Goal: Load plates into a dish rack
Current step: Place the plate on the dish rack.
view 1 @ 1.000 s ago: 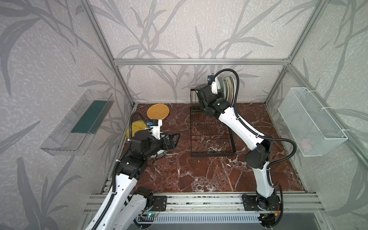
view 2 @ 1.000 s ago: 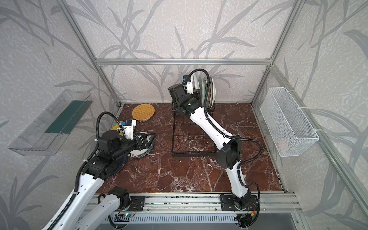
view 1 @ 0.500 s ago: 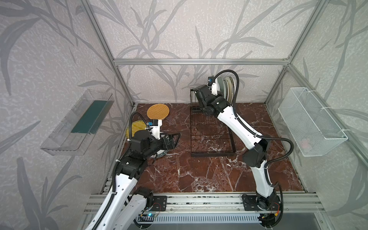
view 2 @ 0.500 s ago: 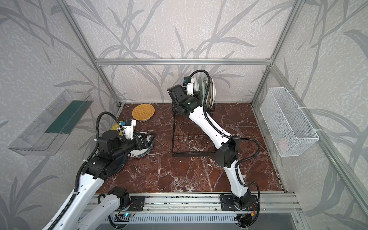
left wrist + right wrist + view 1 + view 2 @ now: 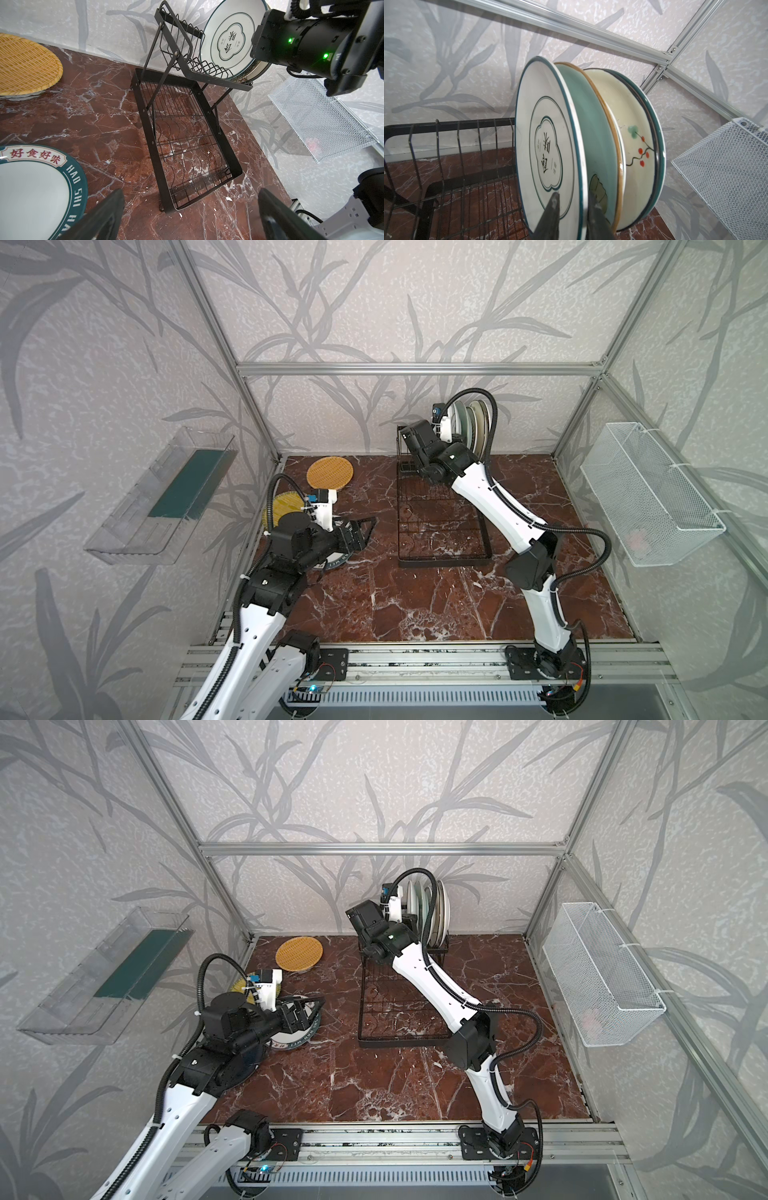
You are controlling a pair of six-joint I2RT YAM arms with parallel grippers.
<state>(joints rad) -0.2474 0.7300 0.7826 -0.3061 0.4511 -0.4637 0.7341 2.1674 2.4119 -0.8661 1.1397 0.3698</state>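
Observation:
The black dish rack (image 5: 440,560) (image 5: 149,128) stands at the back middle. Several plates (image 5: 473,423) stand upright in its slot bars. Frontmost is a white emblem plate (image 5: 548,145), then a teal one (image 5: 591,128) and a cream berry one (image 5: 629,124). My right gripper (image 5: 574,199) straddles the white plate's rim, slightly open, one finger off the face. On the floor lie an orange woven plate (image 5: 330,473), a yellow one (image 5: 286,502) half hidden by my left arm, and a white teal-rimmed lettered plate (image 5: 31,191). Above that plate's edge my left gripper (image 5: 368,533) (image 5: 191,193) hangs wide open, holding nothing.
A white mesh basket (image 5: 648,497) hangs on the right wall and a clear plastic bin (image 5: 162,493) on the left wall. Aluminium frame posts and patterned walls close in the marble floor (image 5: 415,605). The rack's flat grid tray holds nothing.
My right jaws have parted a little from the white emblem plate, which stays standing in the rack. The right wrist shifted slightly. The left arm has not moved.

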